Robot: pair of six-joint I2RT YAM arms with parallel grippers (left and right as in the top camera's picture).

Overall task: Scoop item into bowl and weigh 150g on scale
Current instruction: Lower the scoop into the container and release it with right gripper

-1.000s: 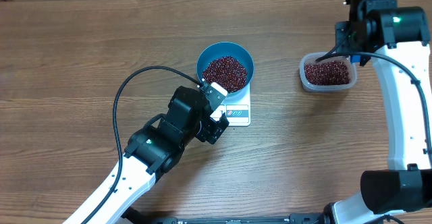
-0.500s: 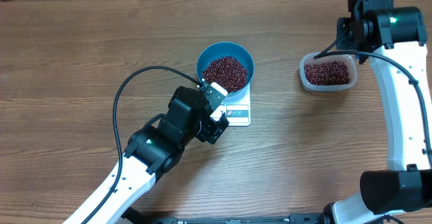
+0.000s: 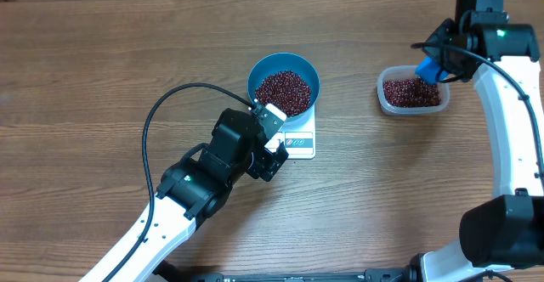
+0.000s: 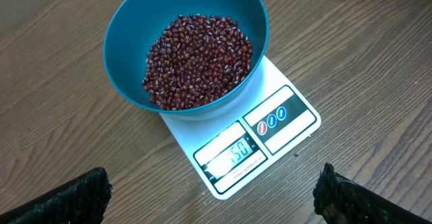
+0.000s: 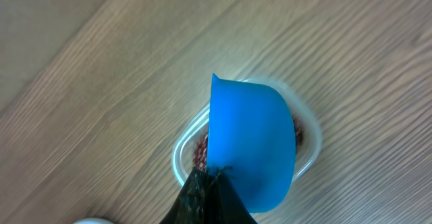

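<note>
Our right pincer [image 5: 206, 191], clamped on the scoop [image 5: 251, 143], has come lower above the tub [image 3: 382, 93] by the table's right edge. Our left pincer [image 4: 213, 204] gapes empty before the scale [image 4: 287, 116] mid-table. The bowl [image 4: 125, 42] atop it holds the beans [image 4: 199, 59], likely enough.

One bowl [image 4: 131, 45], one scale [image 4: 278, 119], one tub [image 3: 382, 102], one scoop [image 5: 250, 143], perhaps hundreds of beans [image 4: 199, 59].

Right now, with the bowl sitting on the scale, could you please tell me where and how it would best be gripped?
Probably by its rim: the bowl looks too wide for a gripper to span. Come straight down from above, one finger inside and one outside, on the side where the beans sit low and leave the inner wall bare.
</note>
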